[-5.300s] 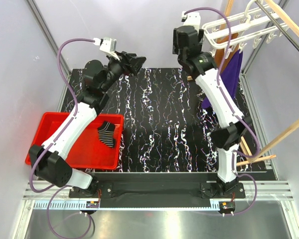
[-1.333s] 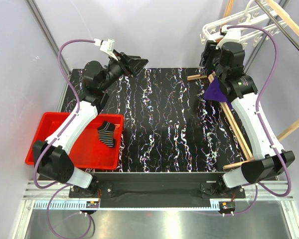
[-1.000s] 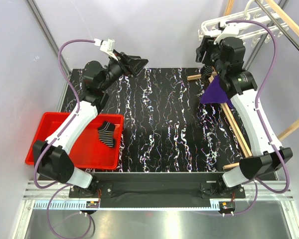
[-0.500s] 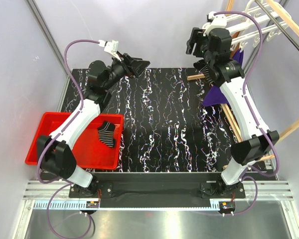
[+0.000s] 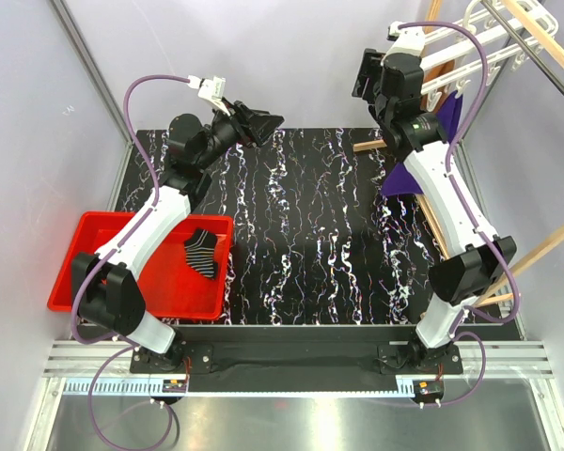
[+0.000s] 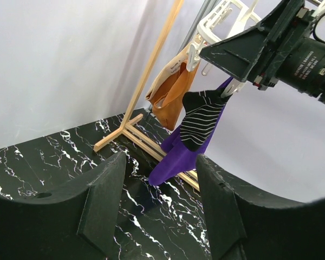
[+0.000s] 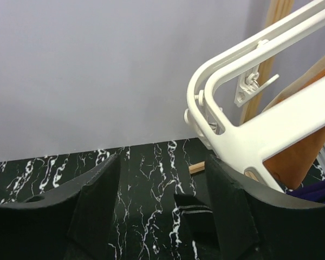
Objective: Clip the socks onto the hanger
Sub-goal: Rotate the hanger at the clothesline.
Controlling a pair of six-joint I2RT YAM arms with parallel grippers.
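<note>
Clearly, one striped sock [image 6: 201, 116] hangs from a clip of the white hanger [image 7: 271, 127] at the far right, in front of a purple cloth [image 6: 176, 157]. The second sock [image 5: 204, 252] lies in the red bin [image 5: 87, 235] at the near left. The left end effector [image 5: 263, 124] and the right end effector [image 5: 365, 75] are both raised, jaws apart, holding nothing. The right one is just beside the hanger's left end.

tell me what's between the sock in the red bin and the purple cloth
Past the wall of the red bin, only bare marbled tabletop separates the sock from the purple cloth, as the top view shows.
</note>
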